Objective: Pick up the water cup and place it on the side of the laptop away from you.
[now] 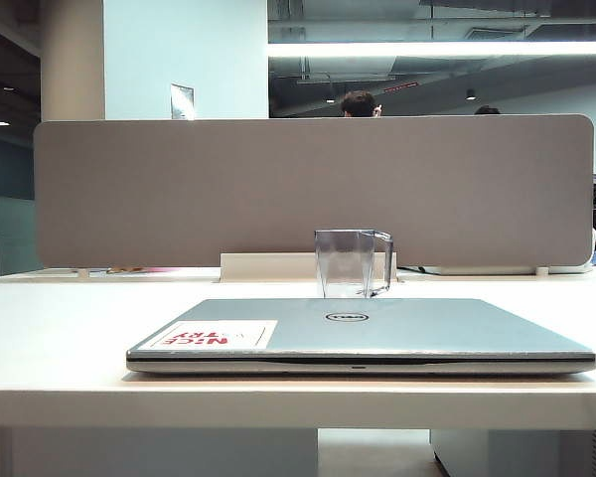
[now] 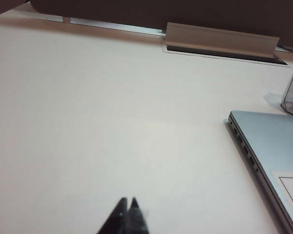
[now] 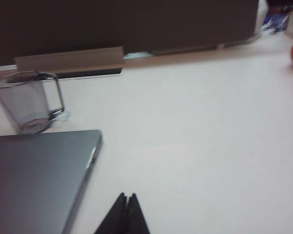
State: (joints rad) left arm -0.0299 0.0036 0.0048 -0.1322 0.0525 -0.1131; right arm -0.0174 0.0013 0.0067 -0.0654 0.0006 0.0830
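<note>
Status: we find the small clear faceted water cup with a side handle (image 1: 350, 262) standing upright on the pale surface (image 1: 60, 328), just beyond the far edge of the wide flat silver-grey Dell laptop (image 1: 377, 333). That is the side away from the robot, in front of the grey divider panel (image 1: 179, 189). We judge the placement itself done: the cup is free-standing, with no claw on or near it.

Claws: neither shows in the exterior view. In the left wrist view the left claw (image 2: 127, 204) hangs clenched, tips together, holding nothing, above bare surface near the laptop's left side. In the right wrist view the right claw (image 3: 127, 199) is likewise clenched and empty, near the laptop's right front corner and well apart from the cup. Both appear parked on the near side of the surface. We see nothing left to do, beyond perhaps bringing the arms to rest.

Cup orientation: long axis vertical, open mouth up, thick base down on the surface, sides tapering towards the base. The handle points to the right in the exterior view, roughly along the laptop's far edge. No tilt that we can see.

Laptop: lid shut, lying flat, long axis across the exterior view. Its white sticker with red letters (image 1: 214, 336) sits at the near left of the lid, the round logo (image 1: 345, 318) mid-lid.
</note>
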